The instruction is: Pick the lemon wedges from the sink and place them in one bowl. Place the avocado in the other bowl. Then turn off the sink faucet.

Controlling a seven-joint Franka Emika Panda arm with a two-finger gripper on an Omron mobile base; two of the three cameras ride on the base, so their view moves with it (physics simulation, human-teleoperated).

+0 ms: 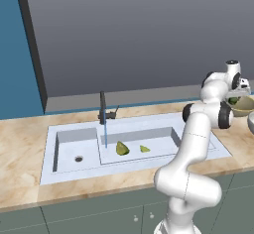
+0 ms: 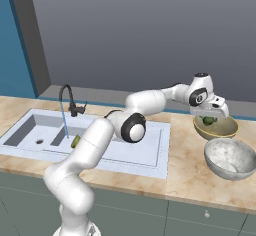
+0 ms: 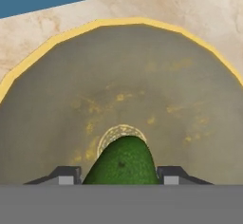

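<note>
Avocado (image 3: 121,163): lower part cut off by the hand view's bottom; from the right base only a small green patch (image 2: 208,120) showed under the hand.
Fingertips (image 3: 66,175): only their tops showed; contact with the avocado could not be told.
Yellow-rimmed bowl (image 1: 243,110): far side partly hidden behind the hand.
Grey bowl (image 1: 251,123): cut off by the right edge.
Large wedge (image 2: 75,141): partly hidden behind the arm.
Sink (image 2: 150,150): middle hidden by the forearm.
</note>
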